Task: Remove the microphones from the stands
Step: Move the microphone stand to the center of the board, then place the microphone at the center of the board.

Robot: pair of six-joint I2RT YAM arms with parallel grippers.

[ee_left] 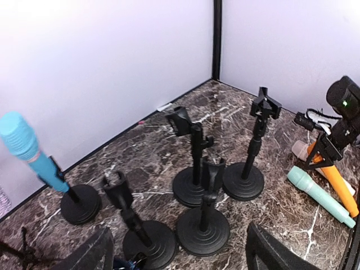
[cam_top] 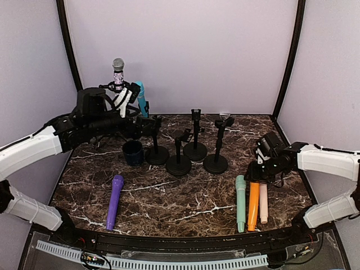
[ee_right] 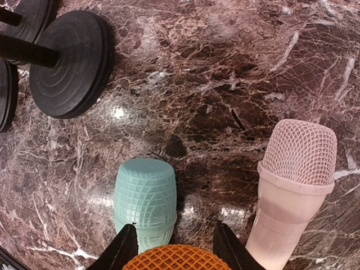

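Pale walls enclose a marbled tabletop [cam_top: 185, 191] with 4 empty stands [ee_left: 202, 225] clustered mid-table. Behind them at the back left, the teal mic [ee_left: 28, 149] sits tilted in the clip of its own stand [ee_left: 80, 203], and a glitter mic [cam_top: 118, 73] stands upright on a tripod beside it. Lying flat are a purple mic [cam_top: 114, 201] at the near left and 3 side by side at the right: mint mic [ee_right: 146, 197], orange mic [ee_right: 177, 259] and pink mic [ee_right: 295, 169].

The step in hand looks like the approach to the teal mic. The left gripper [ee_left: 177, 247] hangs above the stands with its jaws spread wide and nothing between them. The next move calls for swinging left to the teal mic, closing on its handle and lifting along the clip's axis so the stand does not tip.

The right gripper [ee_right: 175, 236] rests low, its jaws partly closed against both sides of the orange mic's head.

A dark cup [cam_top: 133, 153] stands just left of the stands; its contents cannot be made out.
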